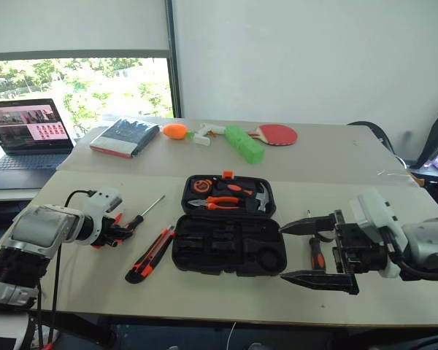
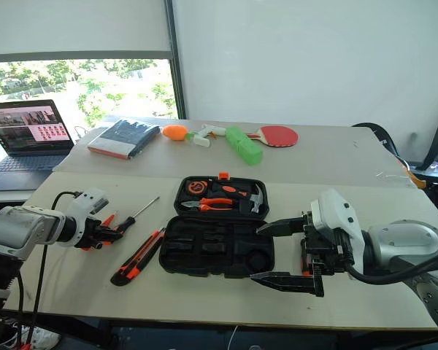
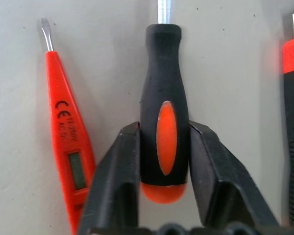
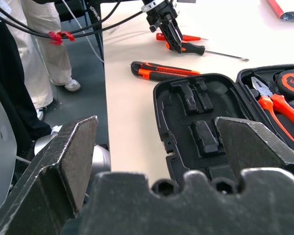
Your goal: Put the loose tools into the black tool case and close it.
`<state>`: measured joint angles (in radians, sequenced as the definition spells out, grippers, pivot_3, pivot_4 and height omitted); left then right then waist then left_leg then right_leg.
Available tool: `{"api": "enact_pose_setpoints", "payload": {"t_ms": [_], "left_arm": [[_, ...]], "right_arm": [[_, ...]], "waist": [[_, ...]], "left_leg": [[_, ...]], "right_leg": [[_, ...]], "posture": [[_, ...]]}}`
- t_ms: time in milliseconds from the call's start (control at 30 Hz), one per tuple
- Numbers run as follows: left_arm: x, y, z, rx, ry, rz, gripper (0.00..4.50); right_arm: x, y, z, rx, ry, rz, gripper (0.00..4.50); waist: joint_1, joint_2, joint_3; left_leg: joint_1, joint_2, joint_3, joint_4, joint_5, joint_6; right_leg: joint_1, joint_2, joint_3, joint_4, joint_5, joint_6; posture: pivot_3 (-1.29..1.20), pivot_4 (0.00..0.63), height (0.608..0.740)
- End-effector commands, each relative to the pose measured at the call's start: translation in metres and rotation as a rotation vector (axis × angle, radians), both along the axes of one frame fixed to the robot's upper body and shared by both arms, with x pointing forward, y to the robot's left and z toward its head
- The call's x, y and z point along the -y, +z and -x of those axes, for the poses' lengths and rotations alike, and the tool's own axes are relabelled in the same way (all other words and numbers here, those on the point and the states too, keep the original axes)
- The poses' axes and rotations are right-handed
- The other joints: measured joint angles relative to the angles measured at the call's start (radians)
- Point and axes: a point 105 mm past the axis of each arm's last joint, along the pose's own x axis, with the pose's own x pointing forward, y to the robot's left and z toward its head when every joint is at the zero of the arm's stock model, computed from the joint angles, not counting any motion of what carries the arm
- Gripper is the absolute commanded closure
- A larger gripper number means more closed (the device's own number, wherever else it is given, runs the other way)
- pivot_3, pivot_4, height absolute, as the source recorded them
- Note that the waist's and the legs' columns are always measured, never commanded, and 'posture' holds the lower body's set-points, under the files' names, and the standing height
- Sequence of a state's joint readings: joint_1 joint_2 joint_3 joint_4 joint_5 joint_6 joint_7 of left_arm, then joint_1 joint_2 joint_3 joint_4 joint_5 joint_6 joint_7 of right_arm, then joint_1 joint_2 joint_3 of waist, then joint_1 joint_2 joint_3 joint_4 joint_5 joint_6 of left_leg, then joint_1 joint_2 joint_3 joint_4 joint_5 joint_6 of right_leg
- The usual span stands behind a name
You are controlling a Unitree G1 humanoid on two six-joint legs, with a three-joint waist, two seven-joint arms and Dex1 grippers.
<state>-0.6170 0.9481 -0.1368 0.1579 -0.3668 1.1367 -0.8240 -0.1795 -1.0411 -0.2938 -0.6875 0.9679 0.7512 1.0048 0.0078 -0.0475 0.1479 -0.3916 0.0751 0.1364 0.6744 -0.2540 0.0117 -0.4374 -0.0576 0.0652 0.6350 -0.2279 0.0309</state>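
Pinching the black-and-orange plastic-handled screwdriver (image 3: 164, 142) near the butt of its handle, my left hand (image 3: 164, 161) has both black fingers pressed on the handle's two sides while the tool lies flat on the pale bench (image 1: 394, 219). To do this pick well, I judge the grip should be firm before any lift, since it sits far back on the handle and the steel shaft could swing down and drag. A straight rise, then a carry toward the case, would keep it clear of its neighbours.

Just beside the handle lies the slim all-orange tester (image 3: 68, 147), close to one finger, so a sideways slide could knock it. On the other side is the black-and-orange utility knife (image 1: 150, 253), lying between that hand and the black plastic hinged tool case (image 1: 228, 251). The case stands open on the bench, its near half showing empty moulded slots, its far half already holding orange-handled pliers (image 1: 220, 203) and other tools.

My right hand (image 1: 314, 252) hangs wide open, holding nothing, just beside the case's other edge. A second black-and-orange screwdriver (image 1: 316, 252) lies on the bench beneath it.
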Motion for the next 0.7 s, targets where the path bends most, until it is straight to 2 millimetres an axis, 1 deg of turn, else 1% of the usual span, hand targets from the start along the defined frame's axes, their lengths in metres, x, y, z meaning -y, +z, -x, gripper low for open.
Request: {"api": "enact_pose_setpoints", "payload": {"t_ms": [33, 133, 167, 233, 300, 333, 400, 467, 533, 600, 700], "left_arm": [[0.009, 0.003, -0.002, 0.001, -0.022, 0.049, 3.64], [0.013, 0.023, -0.012, 0.079, -0.055, 0.046, 3.64], [0.015, 0.034, -0.016, 0.131, -0.089, 0.030, 3.64], [0.027, 0.061, -0.025, 0.260, -0.210, 0.009, 3.64], [0.042, 0.086, -0.029, 0.340, -0.317, 0.006, 3.64], [0.051, 0.096, -0.029, 0.376, -0.392, -0.003, 3.64], [0.066, 0.106, -0.026, 0.408, -0.527, -0.022, 3.64], [0.084, 0.111, -0.021, 0.418, -0.681, -0.035, 3.64], [0.100, 0.106, -0.016, 0.398, -0.819, -0.074, 3.64], [0.113, 0.089, -0.015, 0.364, -0.958, -0.163, 3.64], [0.129, 0.068, -0.020, 0.331, -1.060, -0.226, 3.64]], "right_arm": [[-0.001, 0.004, 0.003, 0.033, 0.007, -0.011, 0.00], [0.002, 0.002, -0.001, 0.029, -0.021, -0.009, 0.00], [0.004, 0.000, -0.002, 0.026, -0.036, -0.009, 0.00], [0.011, -0.005, -0.008, 0.023, -0.082, -0.006, 0.00], [0.016, -0.009, -0.012, 0.021, -0.120, -0.008, 0.00], [0.018, -0.011, -0.015, 0.021, -0.139, -0.010, 0.00], [0.021, -0.015, -0.018, 0.020, -0.167, -0.012, 0.00], [0.024, -0.018, -0.020, 0.020, -0.191, -0.010, 0.00], [0.027, -0.022, -0.022, 0.023, -0.218, -0.004, 0.00], [0.031, -0.024, -0.023, 0.027, -0.244, 0.000, 0.00], [0.033, -0.027, -0.023, 0.033, -0.274, 0.001, 0.00]], "waist": [[0.003, 0.000, 0.000], [0.005, -0.001, 0.000], [0.005, -0.001, 0.001], [0.006, -0.004, 0.002], [0.007, -0.005, 0.002], [0.007, -0.005, 0.002], [0.006, -0.005, 0.002], [0.005, -0.004, 0.002], [0.003, -0.003, 0.002], [0.004, -0.003, 0.002], [0.004, -0.003, 0.002]], "left_leg": [[0.000, 0.000, 0.000, 0.002, 0.000, 0.000], [-0.002, 0.000, 0.000, 0.005, -0.001, 0.001], [-0.003, 0.000, -0.001, 0.006, -0.001, 0.001], [-0.005, 0.000, -0.002, 0.007, -0.001, 0.001], [-0.008, 0.000, -0.004, 0.009, -0.001, 0.001], [-0.009, 0.000, -0.005, 0.010, -0.001, 0.001], [-0.009, -0.001, -0.005, 0.010, -0.001, 0.001], [-0.009, -0.001, -0.005, 0.010, -0.001, 0.002], [-0.009, -0.002, -0.006, 0.010, -0.001, 0.002], [-0.009, -0.002, -0.006, 0.010, -0.001, 0.002], [-0.009, -0.003, -0.008, 0.011, -0.001, 0.002]], "right_leg": [[0.000, 0.000, 0.000, 0.001, 0.000, 0.000], [0.000, -0.001, 0.000, 0.003, -0.001, 0.001], [-0.001, -0.001, 0.000, 0.004, -0.001, 0.001], [-0.002, -0.001, -0.001, 0.005, -0.001, 0.001], [-0.003, -0.001, -0.003, 0.006, 0.000, 0.001], [-0.003, -0.001, -0.004, 0.005, 0.000, 0.001], [-0.003, -0.001, -0.004, 0.005, 0.000, 0.001], [-0.003, -0.001, -0.004, 0.005, -0.001, 0.002], [-0.003, -0.001, -0.004, 0.005, -0.001, 0.002], [-0.003, -0.001, -0.004, 0.006, -0.001, 0.002], [-0.002, -0.001, -0.004, 0.006, -0.001, 0.002]], "posture": [[0.00, 0.150, 0.736], [0.00, 0.150, 0.736], [0.00, 0.150, 0.736], [0.00, 0.150, 0.736], [0.00, 0.150, 0.736], [0.00, 0.150, 0.736], [0.00, 0.150, 0.736], [0.00, 0.150, 0.736], [0.00, 0.150, 0.736], [0.00, 0.150, 0.736], [0.00, 0.150, 0.736]]}}
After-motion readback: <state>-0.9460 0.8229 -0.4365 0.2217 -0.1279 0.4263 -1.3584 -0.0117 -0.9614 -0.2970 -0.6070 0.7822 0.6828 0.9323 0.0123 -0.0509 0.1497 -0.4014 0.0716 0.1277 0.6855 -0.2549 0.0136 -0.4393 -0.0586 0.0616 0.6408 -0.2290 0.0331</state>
